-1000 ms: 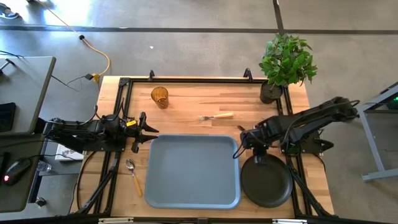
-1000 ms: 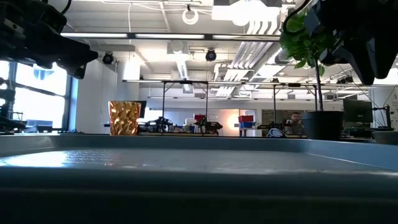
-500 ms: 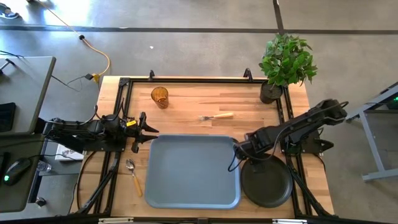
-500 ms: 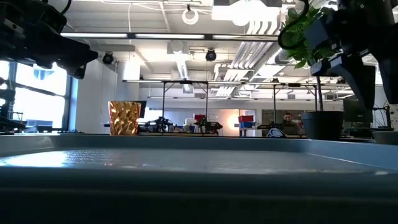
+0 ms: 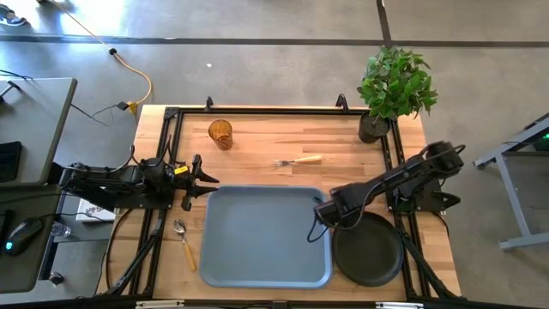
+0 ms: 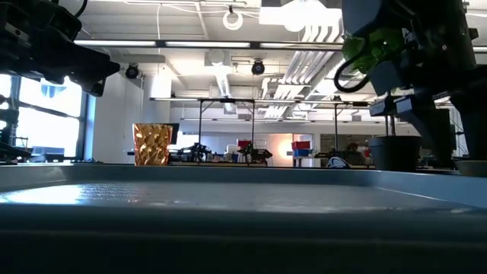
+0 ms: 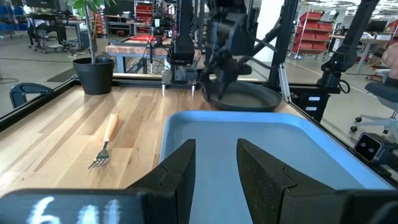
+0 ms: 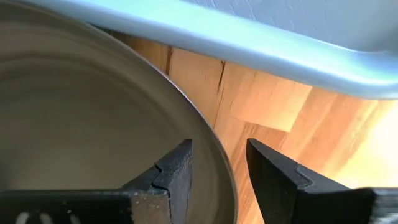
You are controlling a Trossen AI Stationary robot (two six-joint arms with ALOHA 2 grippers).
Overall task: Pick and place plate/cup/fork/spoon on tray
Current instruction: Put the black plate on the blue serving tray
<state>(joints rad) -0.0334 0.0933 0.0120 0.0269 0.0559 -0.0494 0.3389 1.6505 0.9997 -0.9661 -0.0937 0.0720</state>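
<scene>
Table (image 5: 343, 146) holds tray (image 5: 257, 240), plate (image 5: 373, 253) (dark), cup (image 5: 220, 133).

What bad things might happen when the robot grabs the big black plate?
The right gripper has open fingers straddling the plate rim, so a thin grip might slip. The plate sits close beside the tray, and lifting it could knock the tray's raised edge. The other things look far enough away to stay safe.

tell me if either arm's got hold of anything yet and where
Nothing held. The right gripper has open jaws astride the plate rim; the left gripper is empty.
</scene>
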